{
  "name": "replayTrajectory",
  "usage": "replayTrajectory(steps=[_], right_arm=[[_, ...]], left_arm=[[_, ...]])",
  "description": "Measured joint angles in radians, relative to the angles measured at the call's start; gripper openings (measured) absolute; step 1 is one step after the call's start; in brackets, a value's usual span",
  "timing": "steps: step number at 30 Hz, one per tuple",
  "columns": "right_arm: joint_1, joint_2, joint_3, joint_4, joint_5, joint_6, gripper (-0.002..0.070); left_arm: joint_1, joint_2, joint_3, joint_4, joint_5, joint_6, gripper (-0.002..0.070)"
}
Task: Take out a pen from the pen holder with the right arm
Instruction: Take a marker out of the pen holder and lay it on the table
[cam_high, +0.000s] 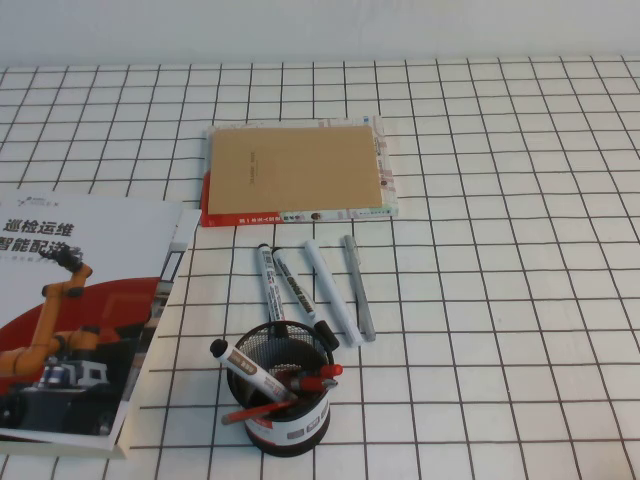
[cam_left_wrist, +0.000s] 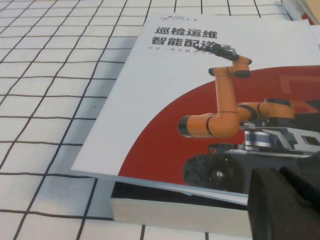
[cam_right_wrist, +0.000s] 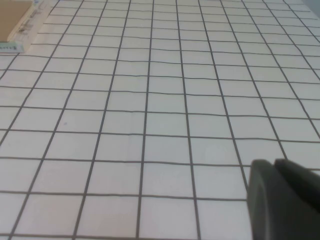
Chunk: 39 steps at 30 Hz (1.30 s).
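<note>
Pen holder (cam_high: 279, 388): a black mesh cup, upright on the squared table (cam_high: 500, 300). It holds a white marker (cam_high: 250, 368) with a black cap and red pens (cam_high: 312, 379), all leaning.

Left gripper (cam_left_wrist: 282, 200) hangs close above the near edge of a booklet (cam_left_wrist: 200, 100) printed with an orange robot arm. Whether it is spread or pressed together cannot be told. The pen holder stands near that booklet, on the side toward the right gripper.

Four loose pens (cam_high: 312, 290) lie just beyond the holder, and a tan-covered book (cam_high: 298, 172) lies farther on.

Right gripper (cam_right_wrist: 280, 197) is pressed together, gripping nothing, above bare table. The pen holder is not beneath it.
</note>
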<state>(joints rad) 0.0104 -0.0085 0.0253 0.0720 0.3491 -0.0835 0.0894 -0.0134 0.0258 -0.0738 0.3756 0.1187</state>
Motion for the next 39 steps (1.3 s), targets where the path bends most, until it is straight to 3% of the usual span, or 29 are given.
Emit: replayTrajectory(steps=[31,39], right_arm=[[0.000,0.000,0.000,0.004,0.000,0.000,-0.0016],[0.000,0.000,0.000,0.252,-0.100,0.000,-0.0016]], left_arm=[[0.000,0.000,0.000,0.000,0.000,0.000,-0.0003],[0.000,0.000,0.000,0.000,0.000,0.000,-0.0003]])
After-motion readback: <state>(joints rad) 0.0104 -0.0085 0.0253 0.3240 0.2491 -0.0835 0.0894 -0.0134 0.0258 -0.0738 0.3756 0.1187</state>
